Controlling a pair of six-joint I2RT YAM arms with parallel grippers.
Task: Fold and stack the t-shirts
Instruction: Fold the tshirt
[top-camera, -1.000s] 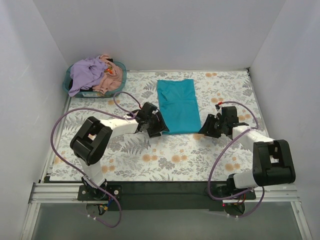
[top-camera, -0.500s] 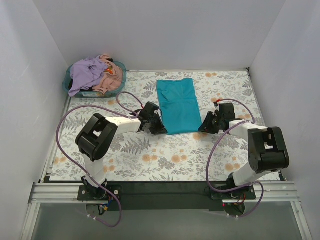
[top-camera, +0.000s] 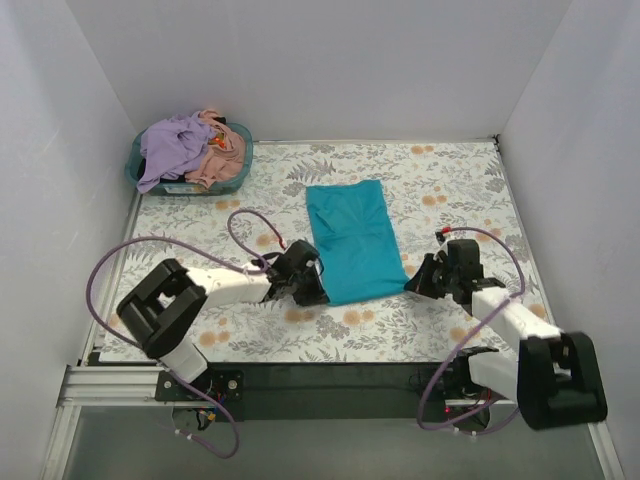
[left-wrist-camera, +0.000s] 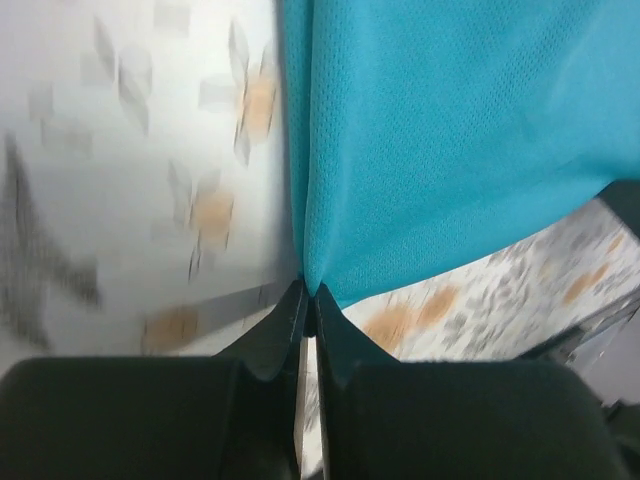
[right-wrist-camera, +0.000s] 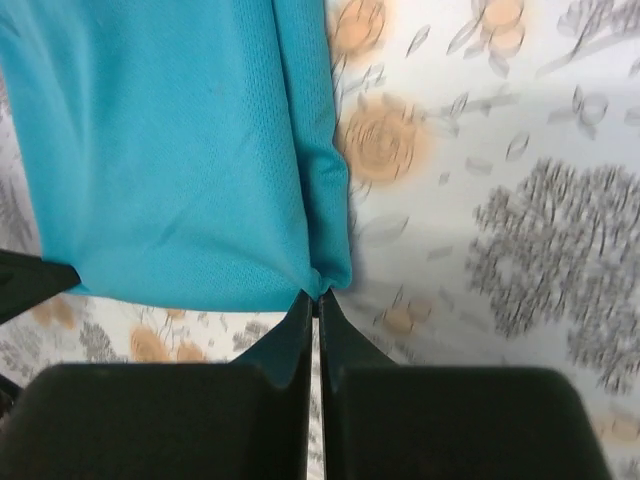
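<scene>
A teal-blue t-shirt (top-camera: 354, 238) lies folded into a long strip on the floral cloth in the top view. My left gripper (top-camera: 318, 292) is shut on its near left corner, where the fabric (left-wrist-camera: 440, 140) pinches between the black fingertips (left-wrist-camera: 292, 305). My right gripper (top-camera: 414, 283) is shut on the near right corner, with the cloth (right-wrist-camera: 170, 160) bunched at its tips (right-wrist-camera: 330, 308). A lavender t-shirt (top-camera: 172, 145) and a peach-pink t-shirt (top-camera: 225, 160) sit heaped in the basket.
The teal plastic basket (top-camera: 240, 170) stands at the far left corner of the floral table cloth (top-camera: 450, 190). White walls close in the back and both sides. Purple cables (top-camera: 105, 270) loop beside each arm.
Both grippers closed on the teal shirt's near corners and pulled toward the arm bases. The shirt's near edge slid closer and the strip now lies slightly skewed.
</scene>
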